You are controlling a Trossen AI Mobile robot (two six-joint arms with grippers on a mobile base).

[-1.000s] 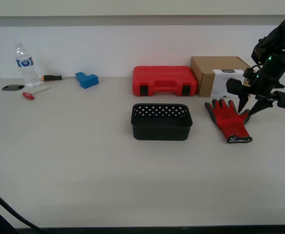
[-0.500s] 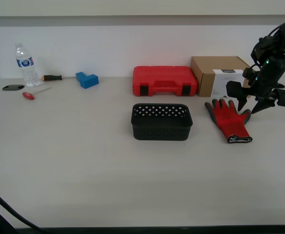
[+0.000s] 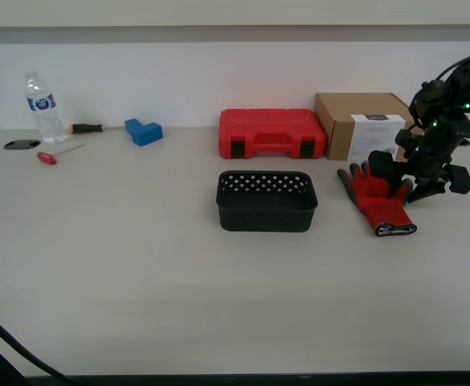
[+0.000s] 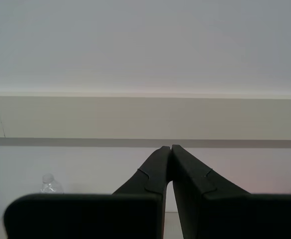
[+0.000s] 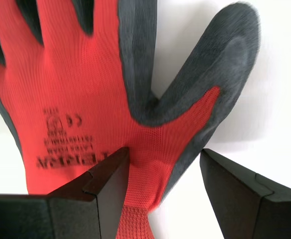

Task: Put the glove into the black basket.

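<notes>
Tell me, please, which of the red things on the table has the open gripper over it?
The glove, lying flat beside the black basket. My first gripper straddles its thumb side, jaws apart. The red plastic case sits farther back, untouched; the red-handled tool lies far off.

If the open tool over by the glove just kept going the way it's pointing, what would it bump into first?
Most likely the glove. My first tool points down at it, open, straddling the edge by the thumb, with the table right under it.
</notes>
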